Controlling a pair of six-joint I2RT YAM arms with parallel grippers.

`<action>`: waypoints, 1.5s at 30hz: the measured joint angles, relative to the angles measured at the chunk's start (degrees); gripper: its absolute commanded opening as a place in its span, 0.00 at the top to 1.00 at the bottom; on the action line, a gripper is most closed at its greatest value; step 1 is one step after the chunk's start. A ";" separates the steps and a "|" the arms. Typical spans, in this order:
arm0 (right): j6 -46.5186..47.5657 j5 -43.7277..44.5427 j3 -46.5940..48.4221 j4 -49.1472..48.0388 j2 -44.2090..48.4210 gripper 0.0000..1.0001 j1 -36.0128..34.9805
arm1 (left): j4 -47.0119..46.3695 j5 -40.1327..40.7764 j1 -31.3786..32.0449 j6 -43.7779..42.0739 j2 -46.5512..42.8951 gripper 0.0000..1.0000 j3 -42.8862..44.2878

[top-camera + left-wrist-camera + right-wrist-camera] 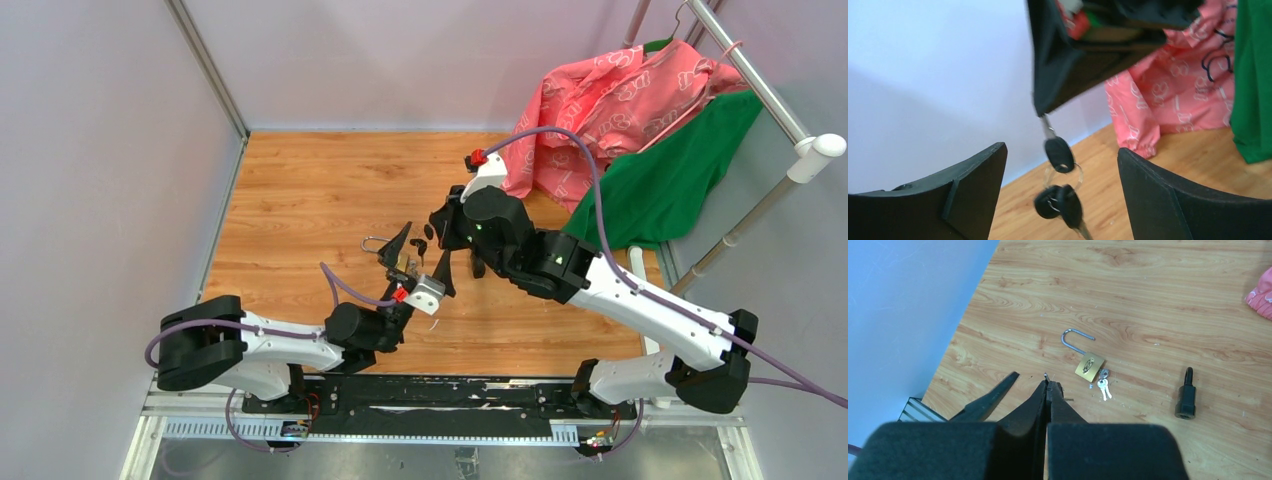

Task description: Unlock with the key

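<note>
In the top external view, a wooden counter (300, 190) is seen, with a pink garment (610, 100) and a green garment (670, 170) hung at its far right corner. The left gripper (1060, 150) is held wide open above the middle of the counter, the right gripper's hanging keys between its fingers. The right gripper (1048, 385) is closed on the blade of a key, from which a bunch of black-headed keys (1058, 154) hangs on a ring. The brass padlock (1090, 366) lies flat near the middle, somewhat towards the left edge, one end of its shackle free of the body. A black plug-like piece (1186, 399) lies apart from it. Small silver keys (1104, 386) lie just beside the padlock.
</note>
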State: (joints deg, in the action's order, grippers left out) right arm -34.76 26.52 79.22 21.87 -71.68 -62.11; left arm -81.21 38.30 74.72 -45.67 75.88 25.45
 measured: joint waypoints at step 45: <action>9.09 -18.40 -3.58 3.58 -2.86 0.33 11.63 | 40.54 -0.04 -8.70 26.75 -23.82 0.62 5.01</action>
State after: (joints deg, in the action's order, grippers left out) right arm -25.67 8.12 75.64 25.45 -74.54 -50.48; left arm -40.66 38.26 66.02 -18.92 52.05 30.46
